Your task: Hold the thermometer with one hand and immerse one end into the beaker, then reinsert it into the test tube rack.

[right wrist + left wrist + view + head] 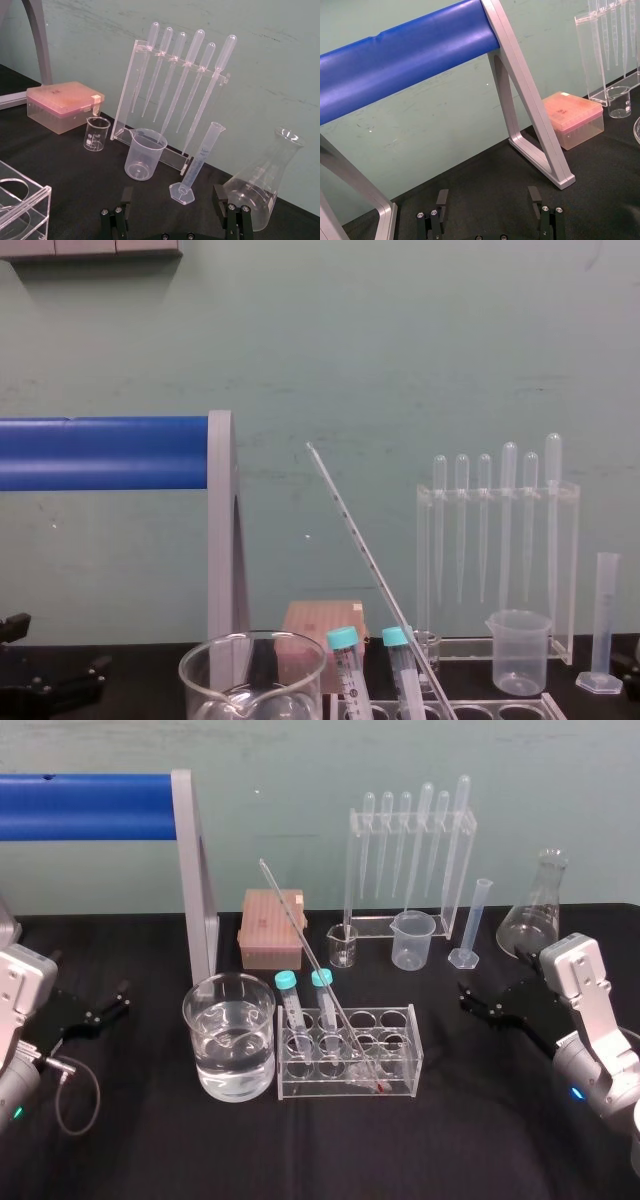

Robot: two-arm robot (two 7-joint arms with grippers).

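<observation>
The thermometer (316,965) leans in the test tube rack (400,1065) at lower centre, its top slanting up-left above the beaker (195,1020) (water inside, just left of the rack). Both claws are spread and hold nothing: left gripper (488,200) at the left edge, right gripper (173,196) at the right. Pick-up looks next: grasp the bare mid-stem, clear of the capped tubes (292,1010). Open cloth lies either side.

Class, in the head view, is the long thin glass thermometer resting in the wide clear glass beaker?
No, the thermometer leans in the translucent test tube rack.
</observation>
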